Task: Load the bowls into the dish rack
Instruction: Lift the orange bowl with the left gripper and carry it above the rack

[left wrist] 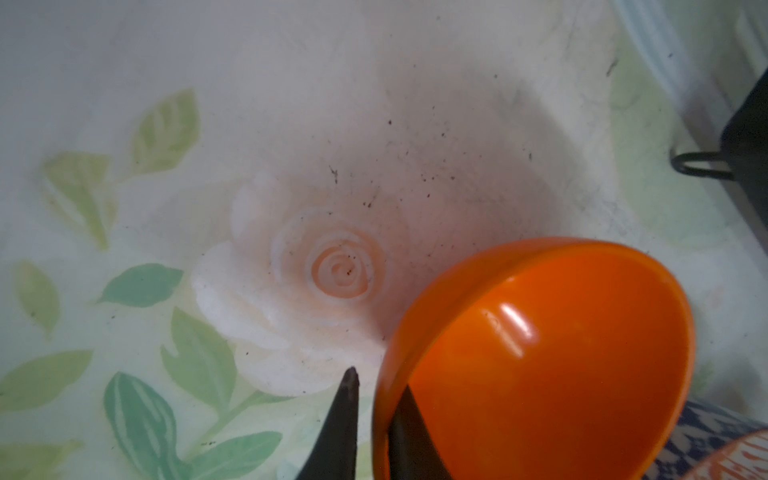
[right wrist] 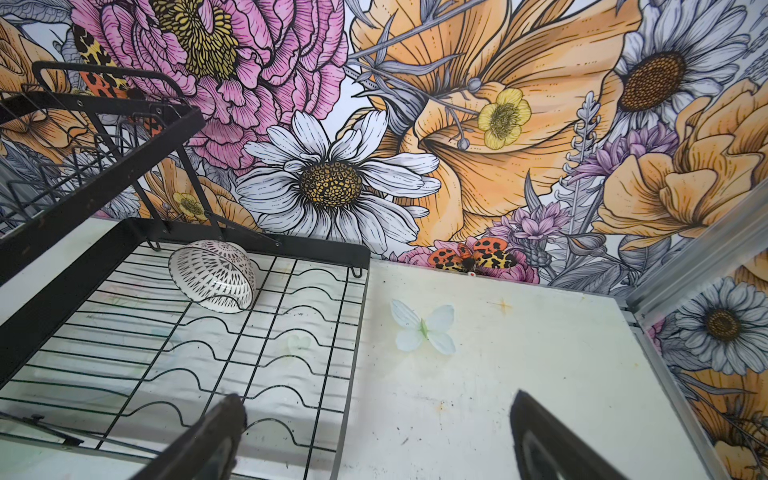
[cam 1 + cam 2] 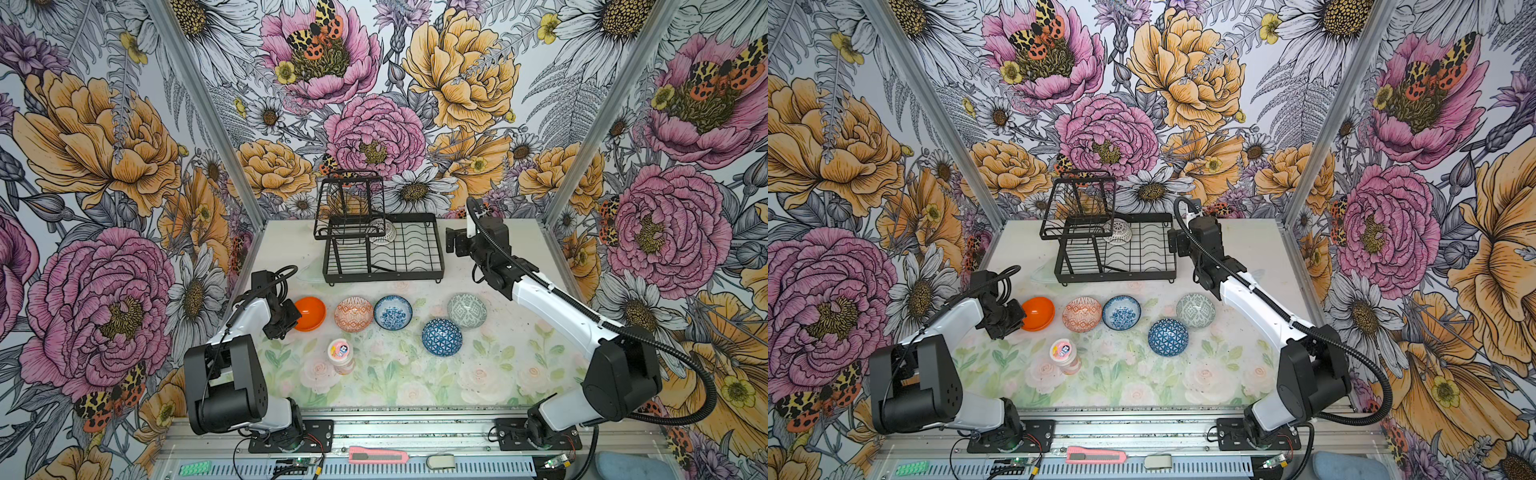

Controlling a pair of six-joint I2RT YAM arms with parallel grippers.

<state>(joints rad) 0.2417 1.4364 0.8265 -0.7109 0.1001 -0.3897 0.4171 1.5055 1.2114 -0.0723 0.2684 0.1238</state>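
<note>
My left gripper [image 1: 380, 386] is shut on the rim of the plain orange bowl [image 1: 540, 357], one finger inside and one outside. The bowl [image 3: 311, 313] is tilted at the left end of a row. To its right on the mat sit the orange geometric bowl [image 3: 354, 314], the white-blue floral bowl [image 3: 392, 312], the dark blue triangle bowl [image 3: 441, 337] and the grey-green bowl [image 3: 467, 311]. The black wire dish rack [image 3: 384, 277] stands behind them. A white patterned bowl [image 2: 214, 274] lies tipped in it. My right gripper [image 2: 376, 399] hangs open and empty over the rack's right rim [image 2: 257, 243].
A small pink-lidded jar [image 3: 340, 355] stands in front of the row of bowls. The rack's raised basket section [image 3: 349, 203] is at its left end. A pink box cutter [image 3: 376, 457] lies on the front rail. Flowered walls close in three sides.
</note>
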